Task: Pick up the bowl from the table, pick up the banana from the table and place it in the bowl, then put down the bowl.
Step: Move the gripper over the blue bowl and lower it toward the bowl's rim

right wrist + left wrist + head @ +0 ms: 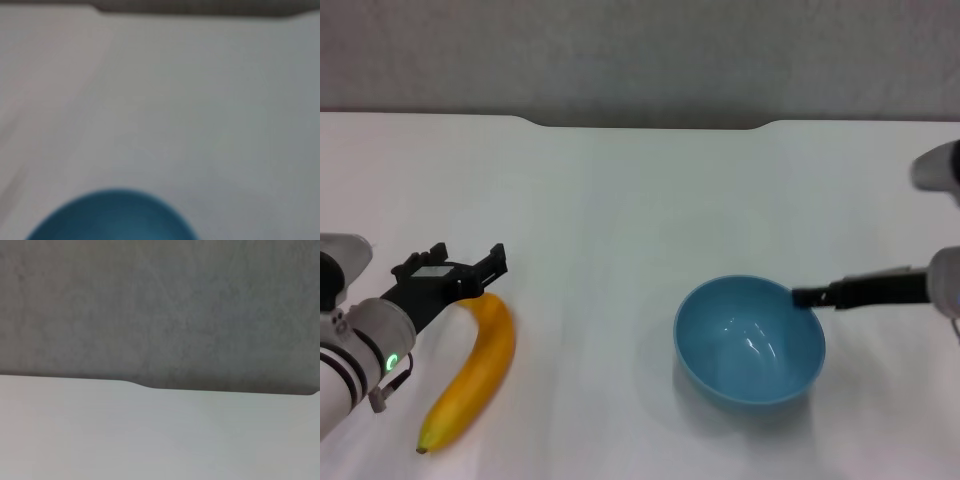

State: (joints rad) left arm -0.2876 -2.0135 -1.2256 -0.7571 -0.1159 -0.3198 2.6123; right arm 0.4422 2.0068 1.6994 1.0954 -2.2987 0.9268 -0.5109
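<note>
The light blue bowl (750, 342) is right of centre on the white table (620, 190). My right gripper (808, 296) reaches in from the right, and its dark fingers are open just over the bowl's right rim. The bowl's rim also shows in the right wrist view (112, 217). The yellow banana (475, 375) lies at the front left, with its stem end toward the front edge. My left gripper (467, 264) is open, with its fingers spread just over the banana's far end and nothing in it.
The table's far edge has a shallow notch (650, 124) against a grey wall. The notch (225, 390) and bare tabletop show in the left wrist view. Bare tabletop lies between banana and bowl.
</note>
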